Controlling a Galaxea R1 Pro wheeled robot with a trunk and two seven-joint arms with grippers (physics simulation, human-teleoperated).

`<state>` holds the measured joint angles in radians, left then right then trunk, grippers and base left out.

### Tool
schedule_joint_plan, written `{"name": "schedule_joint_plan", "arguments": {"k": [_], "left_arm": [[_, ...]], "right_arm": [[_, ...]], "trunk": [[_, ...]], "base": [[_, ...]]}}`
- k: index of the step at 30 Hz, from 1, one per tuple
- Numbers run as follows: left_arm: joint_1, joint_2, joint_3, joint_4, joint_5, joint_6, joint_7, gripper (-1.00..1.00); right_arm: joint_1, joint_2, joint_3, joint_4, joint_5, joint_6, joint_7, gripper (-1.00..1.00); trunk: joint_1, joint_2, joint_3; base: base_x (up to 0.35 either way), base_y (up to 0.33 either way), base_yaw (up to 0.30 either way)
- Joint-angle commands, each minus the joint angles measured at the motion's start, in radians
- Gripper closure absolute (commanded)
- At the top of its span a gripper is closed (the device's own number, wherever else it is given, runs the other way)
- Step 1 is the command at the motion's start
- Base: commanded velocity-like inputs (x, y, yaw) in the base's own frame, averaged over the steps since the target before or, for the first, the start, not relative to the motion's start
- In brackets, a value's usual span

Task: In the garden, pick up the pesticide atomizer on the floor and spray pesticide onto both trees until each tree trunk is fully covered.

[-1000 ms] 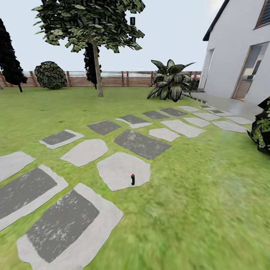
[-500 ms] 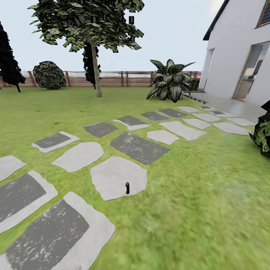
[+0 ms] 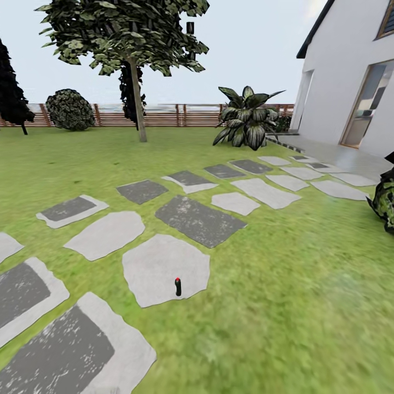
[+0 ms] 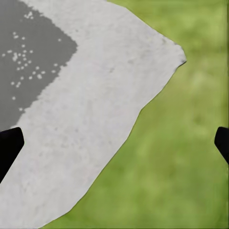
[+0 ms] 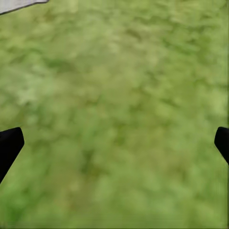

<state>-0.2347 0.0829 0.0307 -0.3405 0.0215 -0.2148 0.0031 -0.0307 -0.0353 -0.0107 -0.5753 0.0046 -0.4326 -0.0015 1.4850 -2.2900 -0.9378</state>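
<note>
Where paving lies, 1 atomizer [image 3: 178, 287]

A green, mottled lawn [image 3: 306, 284] is seen; paving stones [image 3: 164, 268] are pale grey, some with dark grey speckled centres; the atomizer [image 3: 178, 287] is black with a red top; the fence [image 3: 180, 115] is brown-slatted; the house wall [image 3: 339, 71] is white.

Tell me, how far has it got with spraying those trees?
Barely started. The atomizer stands untouched on a pale paving stone. Both the left gripper and right gripper are open and empty. The tree trunk by the fence looks unsprayed. Pickup and spraying remain.
</note>
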Motion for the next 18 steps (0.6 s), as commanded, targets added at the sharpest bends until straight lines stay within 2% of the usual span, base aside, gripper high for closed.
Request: {"name": "schedule_joint_plan", "arguments": {"k": [1,18], "left_arm": [[0.000,0.000,0.000,0.000,0.000,0.000,0.000,-1.00],[0.000,0.000,0.000,0.000,0.000,0.000,0.000,-1.00]], "right_arm": [[0.000,0.000,0.000,0.000,0.000,0.000,0.000,-1.00],[0.000,0.000,0.000,0.000,0.000,0.000,0.000,-1.00]], "trunk": [[0.000,0.000,0.000],[0.000,0.000,0.000]], "base": [[0.287,-0.144,0.000],[0.286,-0.155,0.000]]}}
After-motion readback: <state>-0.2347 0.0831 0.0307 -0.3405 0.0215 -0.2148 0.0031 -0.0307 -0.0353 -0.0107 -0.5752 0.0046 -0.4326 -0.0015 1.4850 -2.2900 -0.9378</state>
